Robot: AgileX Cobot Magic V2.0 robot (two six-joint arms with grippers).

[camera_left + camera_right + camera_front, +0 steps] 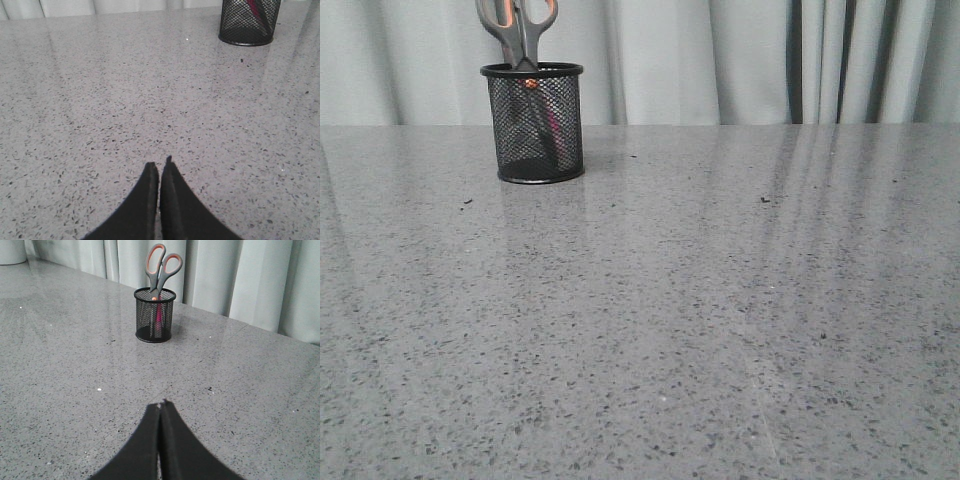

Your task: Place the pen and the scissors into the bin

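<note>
The black mesh bin (533, 123) stands at the far left of the grey speckled table. The scissors (517, 30) stand blades-down inside it, grey and orange handles sticking out of the rim. The pink pen (551, 128) shows through the mesh inside the bin. In the right wrist view the bin (155, 315), scissors (162, 266) and pen (159, 320) show far ahead. In the left wrist view only the bin's lower part (248, 22) shows with the pen (253, 7) inside. My left gripper (159, 166) is shut and empty. My right gripper (160, 404) is shut and empty. Both are far from the bin.
Pale grey curtains (740, 60) hang behind the table's back edge. A white object (11, 251) stands at the far edge in the right wrist view. Small dark specks (764, 200) lie on the table.
</note>
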